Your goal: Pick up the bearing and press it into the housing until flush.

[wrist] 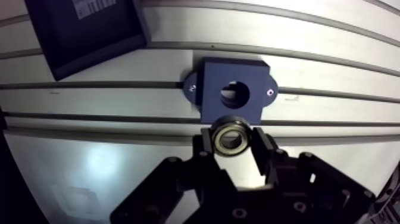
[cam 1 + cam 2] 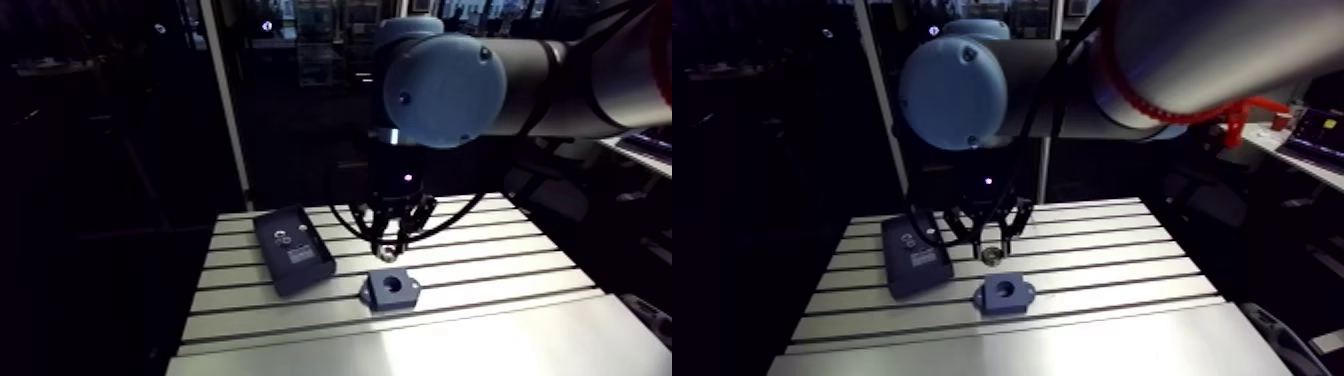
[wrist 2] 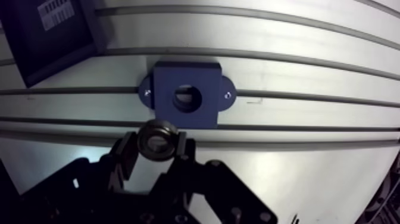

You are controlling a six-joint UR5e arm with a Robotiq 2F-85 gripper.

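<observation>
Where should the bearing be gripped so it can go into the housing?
By its outer rim, from two opposite sides, as the gripper holds the bearing now: it's a round ring, and that likely leaves its flat faces free to meet the housing.

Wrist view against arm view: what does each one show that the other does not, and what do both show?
Only the wrist view: how the fingers clamp the bearing, and two screws on the housing's ears. Only the arm view: the arm's blue joint cap and the whole dark box. Both: the housing with empty bore on the slotted table.
</observation>
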